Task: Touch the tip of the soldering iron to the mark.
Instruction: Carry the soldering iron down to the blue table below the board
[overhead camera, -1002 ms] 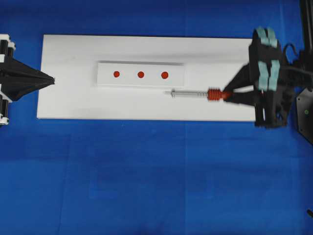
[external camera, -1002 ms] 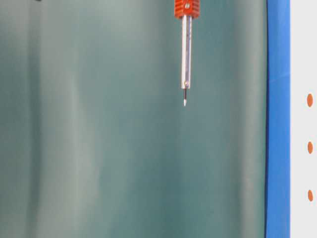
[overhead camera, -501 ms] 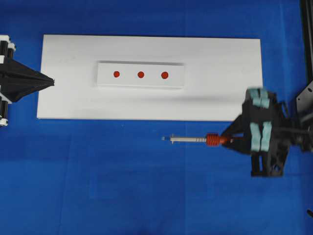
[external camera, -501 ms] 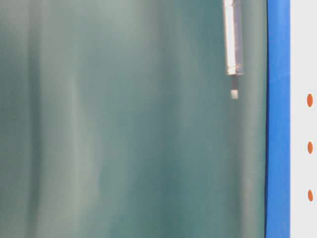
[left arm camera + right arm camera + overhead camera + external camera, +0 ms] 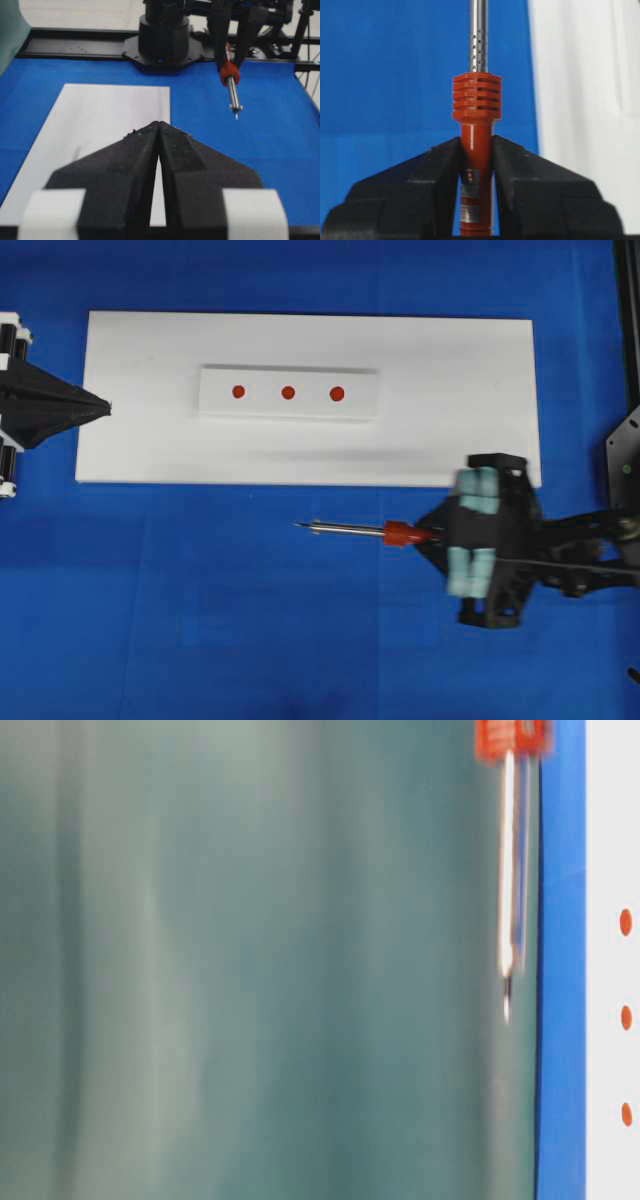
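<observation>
The soldering iron (image 5: 350, 530) has a red handle, a ribbed red collar (image 5: 476, 97) and a thin silver shaft. It hangs level over the blue mat, tip pointing left, in front of the white board (image 5: 450, 370). My right gripper (image 5: 432, 536) is shut on its red handle (image 5: 476, 142). Three red marks (image 5: 288, 393) sit in a row on a small white plate (image 5: 215, 405) on the board, well behind the tip. At the board's left end, my left gripper (image 5: 105, 405) is shut and holds nothing (image 5: 159, 124). The iron (image 5: 231, 85) also shows across the mat and blurred at table level (image 5: 508, 870).
Blue mat (image 5: 250, 620) surrounds the white board. The right arm's black base (image 5: 164, 37) stands at the far end in the left wrist view. A dark frame (image 5: 625, 300) runs along the overhead view's right edge. Red marks (image 5: 626, 1017) line the table-level view's right edge.
My right gripper has carried the iron off the white board, toward the table's front and to the left, dropping lower. The left gripper has not moved.
</observation>
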Controlling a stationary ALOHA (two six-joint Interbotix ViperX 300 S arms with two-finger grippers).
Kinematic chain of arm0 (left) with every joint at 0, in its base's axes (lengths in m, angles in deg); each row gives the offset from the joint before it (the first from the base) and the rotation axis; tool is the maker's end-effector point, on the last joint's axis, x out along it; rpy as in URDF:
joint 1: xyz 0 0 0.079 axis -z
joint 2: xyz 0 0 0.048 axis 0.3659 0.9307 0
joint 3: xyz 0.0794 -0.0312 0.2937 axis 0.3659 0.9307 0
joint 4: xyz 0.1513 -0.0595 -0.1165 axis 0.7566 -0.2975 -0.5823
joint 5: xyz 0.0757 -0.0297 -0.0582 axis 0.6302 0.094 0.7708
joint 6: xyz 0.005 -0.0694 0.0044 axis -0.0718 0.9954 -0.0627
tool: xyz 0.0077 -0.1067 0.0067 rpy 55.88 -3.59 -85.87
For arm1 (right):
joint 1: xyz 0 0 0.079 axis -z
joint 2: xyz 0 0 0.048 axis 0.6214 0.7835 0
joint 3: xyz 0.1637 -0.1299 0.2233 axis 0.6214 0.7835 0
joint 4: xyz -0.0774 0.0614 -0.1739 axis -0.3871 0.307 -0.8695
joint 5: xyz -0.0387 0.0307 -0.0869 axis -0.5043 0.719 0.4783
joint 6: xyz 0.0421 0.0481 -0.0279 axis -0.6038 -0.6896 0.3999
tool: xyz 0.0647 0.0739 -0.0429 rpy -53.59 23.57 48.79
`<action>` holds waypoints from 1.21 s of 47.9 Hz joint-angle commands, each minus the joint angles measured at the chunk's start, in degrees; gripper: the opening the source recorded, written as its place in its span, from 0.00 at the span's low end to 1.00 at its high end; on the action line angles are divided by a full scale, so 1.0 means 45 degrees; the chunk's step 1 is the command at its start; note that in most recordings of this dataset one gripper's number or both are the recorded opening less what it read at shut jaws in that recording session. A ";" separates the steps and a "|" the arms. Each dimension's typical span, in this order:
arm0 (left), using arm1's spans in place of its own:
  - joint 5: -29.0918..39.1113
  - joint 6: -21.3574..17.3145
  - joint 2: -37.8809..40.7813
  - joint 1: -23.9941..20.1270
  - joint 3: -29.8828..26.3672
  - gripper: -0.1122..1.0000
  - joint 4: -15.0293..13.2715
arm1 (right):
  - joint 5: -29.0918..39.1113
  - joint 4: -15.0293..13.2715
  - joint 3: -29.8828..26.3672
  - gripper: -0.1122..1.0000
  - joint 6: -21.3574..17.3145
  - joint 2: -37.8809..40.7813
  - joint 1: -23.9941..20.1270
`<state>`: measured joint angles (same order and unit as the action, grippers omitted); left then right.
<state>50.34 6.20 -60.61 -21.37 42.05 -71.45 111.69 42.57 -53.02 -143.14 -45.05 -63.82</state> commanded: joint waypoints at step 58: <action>-0.0059 0.0020 0.0098 0.0020 -0.0137 0.10 0.0039 | -0.3809 0.0117 -0.3984 0.16 0.1133 0.5742 0.1387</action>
<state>50.34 6.20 -60.61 -21.37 42.05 -71.37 96.92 43.01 -71.21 -137.87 -19.21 -58.19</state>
